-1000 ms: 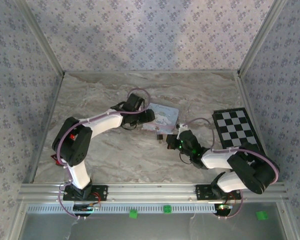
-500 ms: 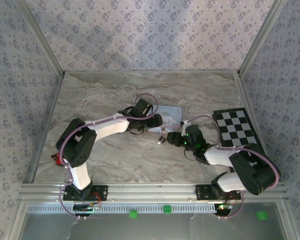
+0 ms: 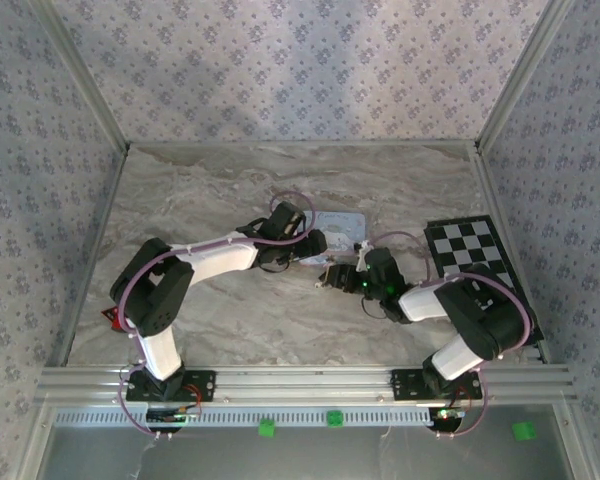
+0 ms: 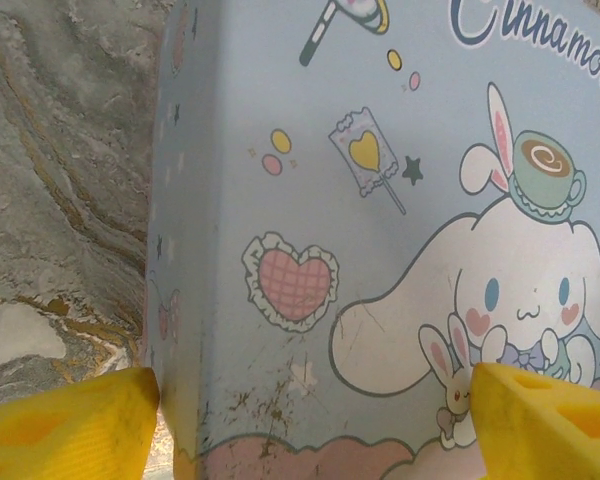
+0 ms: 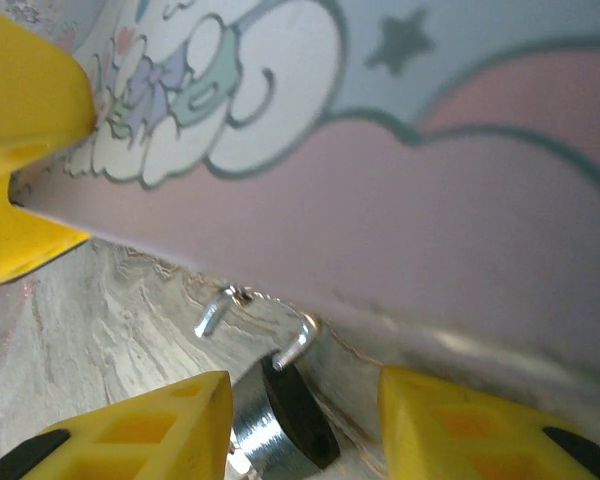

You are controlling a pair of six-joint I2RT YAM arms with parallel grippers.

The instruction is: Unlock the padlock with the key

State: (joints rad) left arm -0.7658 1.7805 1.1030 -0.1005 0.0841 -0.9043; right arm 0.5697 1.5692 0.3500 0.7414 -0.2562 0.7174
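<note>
Right wrist: padlock (image 5: pixel 280 425) within open pincer (image 5: pixel 305 405)

One cartoon tin (image 4: pixel 380 200), one padlock (image 5: pixel 300 425), one checkered board (image 3: pixel 470 255), two robot arms (image 3: pixel 210 255).

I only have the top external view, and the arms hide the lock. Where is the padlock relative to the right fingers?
Observer: In the right wrist view, the padlock sits between the fingers of the right gripper, which stand apart.
Operator: And its shackle?
Observer: The silver shackle points up, just under the pink rim of the tin.
Operator: What is the left arm doing?
Observer: In the left wrist view, the left gripper straddles the tin, with one yellow finger beside its side wall.
</note>
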